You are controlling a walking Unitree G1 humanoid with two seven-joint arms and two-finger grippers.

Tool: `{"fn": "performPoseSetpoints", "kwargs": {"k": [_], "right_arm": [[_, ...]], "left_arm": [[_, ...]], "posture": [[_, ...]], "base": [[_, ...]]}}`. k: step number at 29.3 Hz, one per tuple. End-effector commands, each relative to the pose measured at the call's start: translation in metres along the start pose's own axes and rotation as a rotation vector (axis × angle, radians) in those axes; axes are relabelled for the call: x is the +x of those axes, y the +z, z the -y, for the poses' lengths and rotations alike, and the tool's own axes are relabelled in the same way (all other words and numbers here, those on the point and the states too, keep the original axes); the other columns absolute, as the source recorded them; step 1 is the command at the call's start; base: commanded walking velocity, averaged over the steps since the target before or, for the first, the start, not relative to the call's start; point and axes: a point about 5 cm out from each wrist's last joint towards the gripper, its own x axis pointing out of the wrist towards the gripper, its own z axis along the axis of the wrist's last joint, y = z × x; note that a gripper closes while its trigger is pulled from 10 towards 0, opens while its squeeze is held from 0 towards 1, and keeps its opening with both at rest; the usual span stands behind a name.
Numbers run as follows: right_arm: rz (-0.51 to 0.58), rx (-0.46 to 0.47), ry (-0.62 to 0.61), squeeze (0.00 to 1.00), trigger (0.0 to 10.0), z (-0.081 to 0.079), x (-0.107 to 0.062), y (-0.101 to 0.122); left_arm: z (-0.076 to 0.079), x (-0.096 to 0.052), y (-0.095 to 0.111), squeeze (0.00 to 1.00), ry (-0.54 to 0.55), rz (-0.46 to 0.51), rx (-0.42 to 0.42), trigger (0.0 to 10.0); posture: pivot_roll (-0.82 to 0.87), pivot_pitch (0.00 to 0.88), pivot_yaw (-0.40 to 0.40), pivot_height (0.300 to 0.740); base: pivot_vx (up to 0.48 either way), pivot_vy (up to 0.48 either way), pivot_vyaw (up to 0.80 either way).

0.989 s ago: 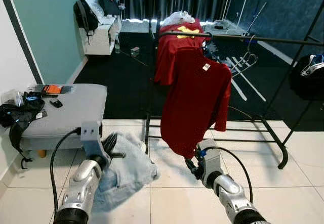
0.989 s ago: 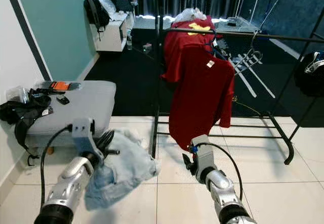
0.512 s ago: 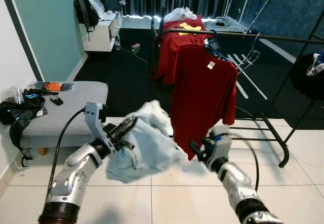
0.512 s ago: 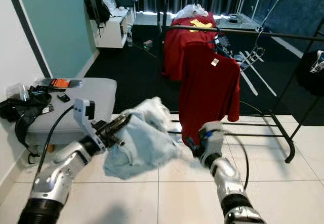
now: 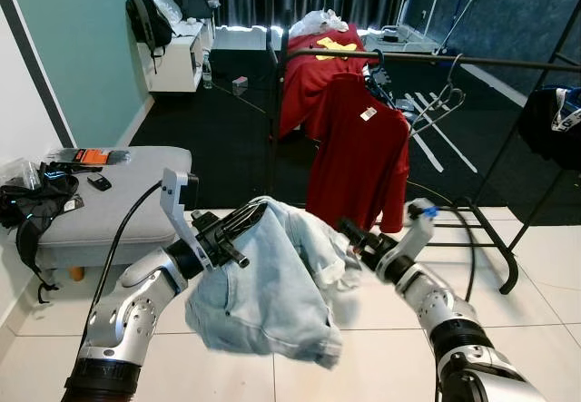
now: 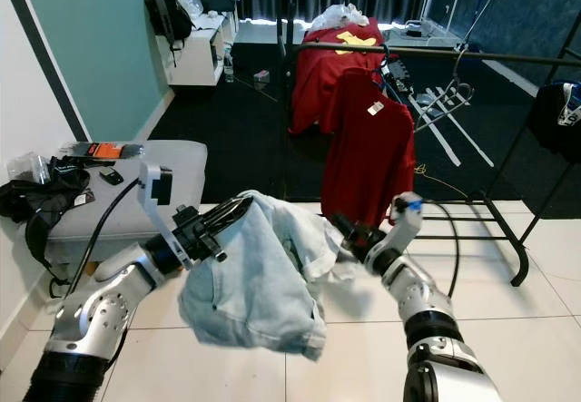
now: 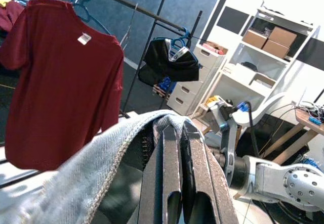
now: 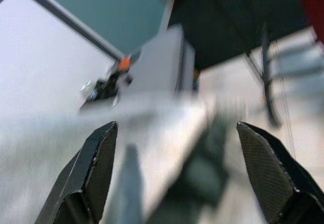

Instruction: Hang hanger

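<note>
The left gripper (image 5: pixel 243 223) was clamped on the jeans (image 5: pixel 272 298), held aloft before the rack (image 5: pixel 436 60). The right gripper (image 5: pixel 356 237), fingers spread, touched their far edge.

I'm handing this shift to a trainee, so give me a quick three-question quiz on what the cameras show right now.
1. True or false: the left hand is shut on the pale denim garment.
2. The right hand's fingers are: A) open, B) shut.
3. Fill in: the red T-shirt hangs on a hanger from the black ____.

Key: 1 true; 2 A; 3 rail.
</note>
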Motion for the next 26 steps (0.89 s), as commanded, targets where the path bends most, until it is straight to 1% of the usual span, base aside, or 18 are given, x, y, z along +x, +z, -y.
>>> {"fn": "performPoseSetpoints", "kwargs": {"k": [1, 2, 3, 4, 7, 8, 10, 13, 15, 16, 17, 18, 19, 21, 22, 23, 25, 26], "right_arm": [[0.001, 0.136, 0.069, 0.35, 10.0, -0.009, 0.004, -0.002], [-0.001, 0.241, 0.112, 0.0, 10.0, -0.016, 0.006, -0.005], [-0.001, 0.241, 0.112, 0.0, 10.0, -0.016, 0.006, -0.005], [-0.014, 0.283, 0.122, 0.0, 10.0, -0.019, 0.007, -0.01], [-0.014, 0.283, 0.122, 0.0, 10.0, -0.019, 0.007, -0.01], [-0.027, 0.289, 0.111, 0.0, 10.0, -0.02, 0.008, -0.015], [-0.04, 0.282, 0.102, 0.0, 10.0, -0.02, 0.008, -0.018], [-0.091, 0.269, 0.058, 0.0, 10.0, -0.018, 0.007, -0.024], [-0.091, 0.269, 0.058, 0.0, 10.0, -0.018, 0.007, -0.024], [-0.099, 0.245, -0.014, 0.0, 10.0, -0.012, 0.006, -0.026], [-0.099, 0.245, -0.014, 0.0, 10.0, -0.012, 0.006, -0.026], [-0.104, 0.23, -0.065, 0.0, 10.0, -0.008, 0.005, -0.028], [-0.104, 0.23, -0.065, 0.0, 10.0, -0.008, 0.005, -0.028], [-0.187, 0.103, -0.174, 0.0, 10.0, 0.007, -0.006, -0.037], [-0.187, 0.103, -0.174, 0.0, 10.0, 0.007, -0.006, -0.037], [-0.204, 0.042, -0.219, 0.0, 10.0, 0.014, -0.011, -0.039], [-0.204, 0.042, -0.219, 0.0, 10.0, 0.014, -0.011, -0.039], [-0.184, 0.051, -0.233, 0.0, 10.0, 0.015, -0.012, -0.037]], "left_arm": [[0.003, 0.006, 0.009, 0.0, -0.014, 0.028, 0.03, 10.0], [0.002, 0.008, 0.012, 0.0, -0.004, 0.035, 0.051, 10.0], [0.002, 0.008, 0.012, 0.0, -0.004, 0.035, 0.051, 10.0], [-0.001, 0.012, 0.014, 0.0, 0.017, 0.043, 0.08, 10.0], [-0.001, 0.012, 0.014, 0.0, 0.017, 0.043, 0.08, 10.0], [-0.005, 0.016, 0.017, 0.0, 0.042, 0.054, 0.107, 10.0], [-0.008, 0.02, 0.021, 0.0, 0.061, 0.07, 0.115, 10.0], [-0.008, 0.025, 0.026, 0.0, 0.061, 0.101, 0.098, 10.0], [-0.008, 0.025, 0.026, 0.0, 0.061, 0.101, 0.098, 10.0], [-0.007, 0.028, 0.028, 0.0, 0.059, 0.11, 0.096, 10.0], [-0.007, 0.028, 0.028, 0.0, 0.059, 0.11, 0.096, 10.0], [-0.007, 0.03, 0.028, 0.0, 0.059, 0.113, 0.097, 10.0], [-0.007, 0.03, 0.028, 0.0, 0.059, 0.113, 0.097, 10.0], [-0.014, 0.034, 0.034, 0.0, 0.132, 0.156, 0.113, 10.0], [-0.014, 0.034, 0.034, 0.0, 0.132, 0.156, 0.113, 10.0], [-0.016, 0.035, 0.038, 0.0, 0.15, 0.179, 0.111, 10.0], [-0.016, 0.035, 0.038, 0.0, 0.15, 0.179, 0.111, 10.0], [-0.016, 0.036, 0.042, 0.0, 0.153, 0.196, 0.105, 10.0]], "posture": [[0.04, 0.0, -0.05, 0.74], [0.05, 0.005, -0.054, 0.74], [0.05, 0.005, -0.054, 0.74], [0.05, 0.005, -0.05, 0.74], [0.05, 0.005, -0.05, 0.74], [0.05, 0.008, -0.044, 0.74], [0.04, 0.01, -0.034, 0.74], [0.02, 0.01, -0.021, 0.74], [0.02, 0.01, -0.021, 0.74], [0.01, 0.006, -0.018, 0.74], [0.01, 0.006, -0.018, 0.74], [0.01, 0.004, -0.019, 0.74], [0.01, 0.004, -0.019, 0.74], [0.0, 0.0, -0.023, 0.74], [0.0, 0.0, -0.023, 0.74], [0.0, 0.001, -0.022, 0.74], [0.0, 0.001, -0.022, 0.74], [0.0, 0.004, -0.019, 0.74]], "base": [[0.0, 0.0, 0.0], [0.0, 0.0, 0.0], [0.0, 0.0, 0.0], [0.0, 0.0, 0.0], [0.0, 0.0, 0.0], [0.0, 0.0, 0.0], [0.0, 0.0, 0.0], [0.0, 0.0, 0.0], [0.0, 0.0, 0.0], [0.0, 0.0, 0.0], [0.0, 0.0, 0.0], [0.0, 0.0, 0.0], [0.0, 0.0, 0.0], [0.0, 0.0, 0.0], [0.0, 0.0, 0.0], [0.0, 0.0, 0.0], [0.0, 0.0, 0.0], [0.0, 0.0, 0.0]]}}
